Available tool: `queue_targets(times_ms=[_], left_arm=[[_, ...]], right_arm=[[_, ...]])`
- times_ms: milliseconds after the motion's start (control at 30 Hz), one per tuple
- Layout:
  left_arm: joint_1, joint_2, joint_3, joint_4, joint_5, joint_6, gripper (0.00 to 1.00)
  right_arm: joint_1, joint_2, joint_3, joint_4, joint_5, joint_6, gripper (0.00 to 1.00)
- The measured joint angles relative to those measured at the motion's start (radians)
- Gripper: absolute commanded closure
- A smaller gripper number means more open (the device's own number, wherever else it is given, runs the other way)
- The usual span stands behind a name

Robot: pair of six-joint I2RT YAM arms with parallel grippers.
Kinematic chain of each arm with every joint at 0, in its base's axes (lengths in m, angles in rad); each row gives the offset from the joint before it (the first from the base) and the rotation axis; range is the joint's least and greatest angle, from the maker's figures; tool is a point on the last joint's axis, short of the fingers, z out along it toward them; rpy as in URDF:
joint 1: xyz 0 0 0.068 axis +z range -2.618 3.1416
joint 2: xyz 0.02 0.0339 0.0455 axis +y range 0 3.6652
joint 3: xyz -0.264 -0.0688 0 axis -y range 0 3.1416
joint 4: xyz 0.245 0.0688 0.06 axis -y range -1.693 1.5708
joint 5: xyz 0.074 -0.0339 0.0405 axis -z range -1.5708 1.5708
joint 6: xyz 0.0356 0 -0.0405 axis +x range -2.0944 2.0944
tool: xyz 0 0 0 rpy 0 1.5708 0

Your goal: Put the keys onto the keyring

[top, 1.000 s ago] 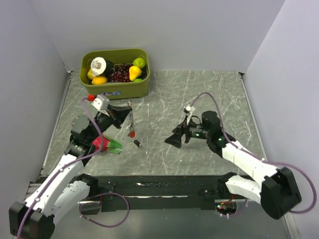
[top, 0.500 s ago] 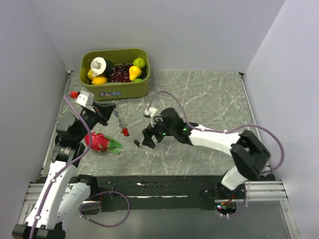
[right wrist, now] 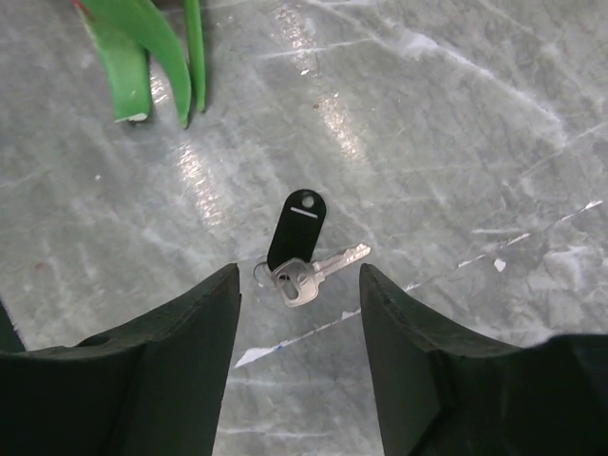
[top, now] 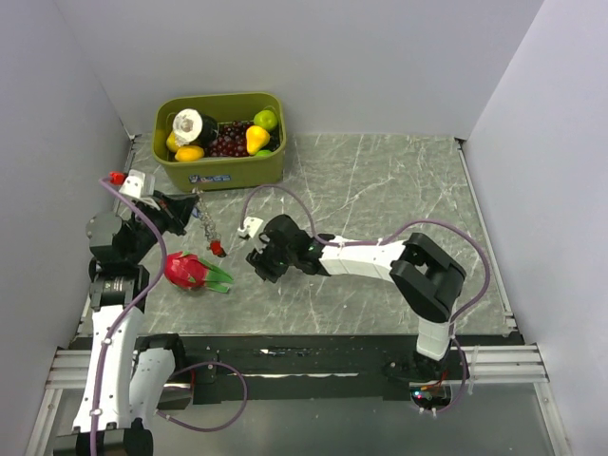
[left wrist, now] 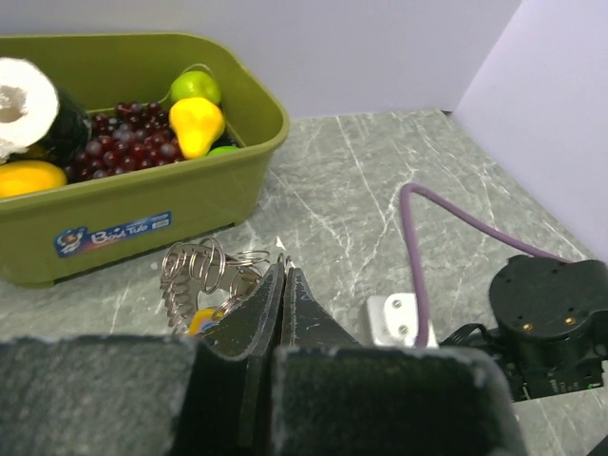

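My left gripper (top: 182,211) is shut on the keyring (top: 203,222), a limp grey chain of loops that hangs from it above the table. A red key (top: 217,249) dangles at the chain's lower end. In the left wrist view the shut gripper (left wrist: 283,273) has the keyring's loops (left wrist: 201,271) bunched just left of its tips, with a yellow key (left wrist: 200,321) among them. My right gripper (right wrist: 299,285) is open and low over the table. A silver key with a black tag (right wrist: 298,228) lies just beyond its fingertips, centred on the gap. In the top view the right gripper (top: 258,264) covers that key.
A pink dragon fruit (top: 188,271) with green leaves (right wrist: 152,57) lies on the table just left of the right gripper. The green bin (top: 223,171), holding fruit and a paper roll, stands at the back left. The side wall runs close by the left arm.
The right arm has swept left across the table to the black-tagged key, and its jaws have narrowed. The left arm has drawn back to the left, carrying the keyring with it.
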Motion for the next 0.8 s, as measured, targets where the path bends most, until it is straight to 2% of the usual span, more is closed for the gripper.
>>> queue_targets(times_ms=[200,800], left_arm=[[0.013,0.024,-0.029,0.037,0.027,-0.010,0.99],[0.024,0.027,-0.045,0.045,0.027,-0.020,0.99]], right_arm=[[0.032,0.019,0.018,-0.033,0.055,-0.034,0.57],[0.061,0.031,0.018,-0.091,0.076,-0.070,0.55]])
